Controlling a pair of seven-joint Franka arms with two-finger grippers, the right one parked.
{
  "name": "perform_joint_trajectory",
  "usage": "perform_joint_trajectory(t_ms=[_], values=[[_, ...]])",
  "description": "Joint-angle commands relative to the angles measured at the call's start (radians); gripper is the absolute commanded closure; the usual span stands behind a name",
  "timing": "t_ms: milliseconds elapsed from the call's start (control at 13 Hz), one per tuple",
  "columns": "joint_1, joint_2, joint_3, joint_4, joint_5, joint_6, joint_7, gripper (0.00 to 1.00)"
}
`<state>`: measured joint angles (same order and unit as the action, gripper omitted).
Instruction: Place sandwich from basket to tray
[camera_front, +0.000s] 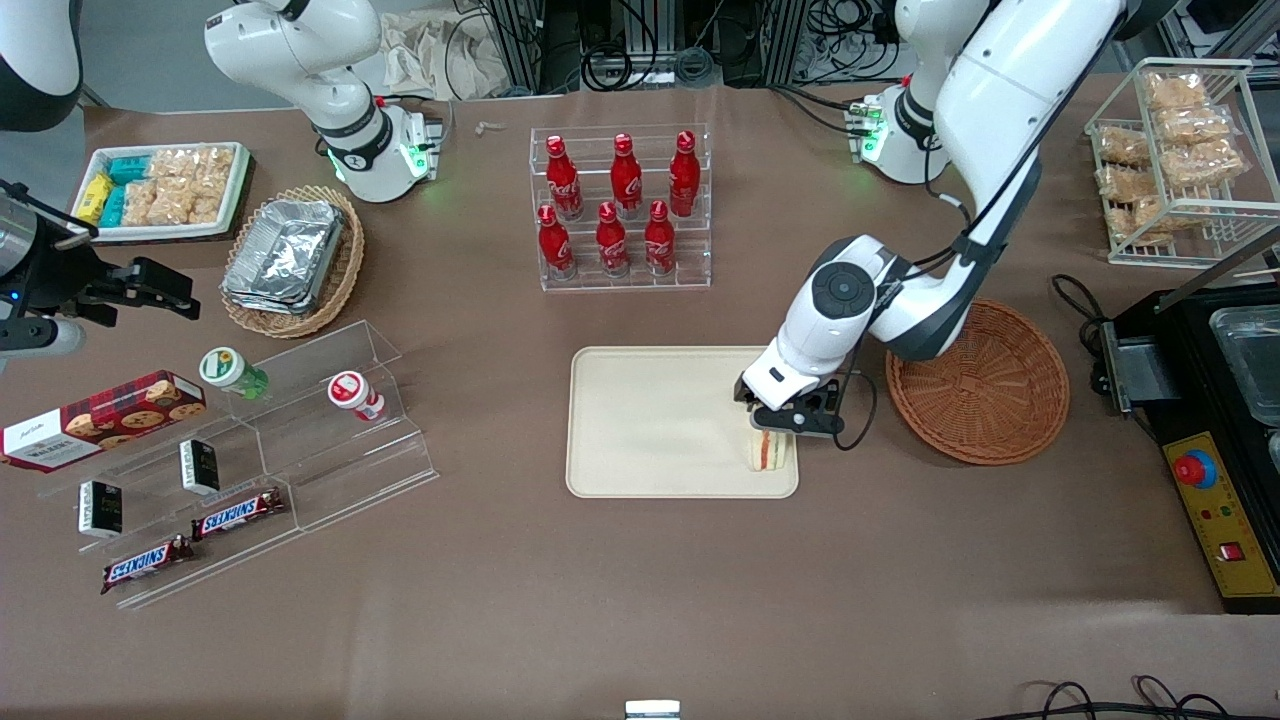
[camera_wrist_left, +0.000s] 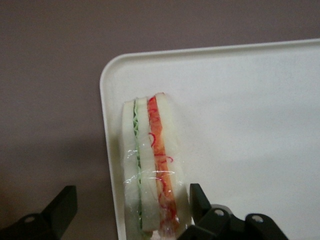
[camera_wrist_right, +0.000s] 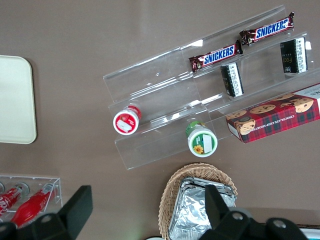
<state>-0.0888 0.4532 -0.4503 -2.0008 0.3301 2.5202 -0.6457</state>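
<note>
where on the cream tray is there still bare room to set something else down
Most of the flat cream-beige rectangular tray is bare. Only the corner nearest the round reddish-brown wicker basket is crowded: the clear-wrapped triangular sandwich sits there, with the open gripper above it.

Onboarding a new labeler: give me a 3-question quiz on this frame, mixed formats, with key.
1. True or false: the sandwich lies in the wicker basket.
2. The gripper is: A) open over the sandwich, B) shut on the sandwich, C) over the cola bottles.
3. Fill in: the sandwich sits on the cream tray, at its corner nearest the ____.

Key: 1 false, it lies on the tray. 2 A, the fingers stand apart either side of it. 3 basket.
</note>
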Motion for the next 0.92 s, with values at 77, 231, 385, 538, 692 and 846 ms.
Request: perform_joint_trajectory(t_ms=[77,231,385,538,692,846], values=[[0.012,-0.2,-0.005,0.011,-0.123,-0.154,-0.006,0.0],[0.032,-0.267,-0.001,0.089,-0.132,-0.306,0.029,0.0],[0.072,-0.313,-0.001,0.193,-0.143,-0.436,0.037,0.0],[0.124,-0.344,-0.002,0.295,-0.167,-0.57,0.095,0.0],[0.18,-0.372,-0.001,0.344,-0.178,-0.63,0.17,0.0],[0.271,-0.38,-0.001,0.346,-0.251,-0.63,0.315,0.0]])
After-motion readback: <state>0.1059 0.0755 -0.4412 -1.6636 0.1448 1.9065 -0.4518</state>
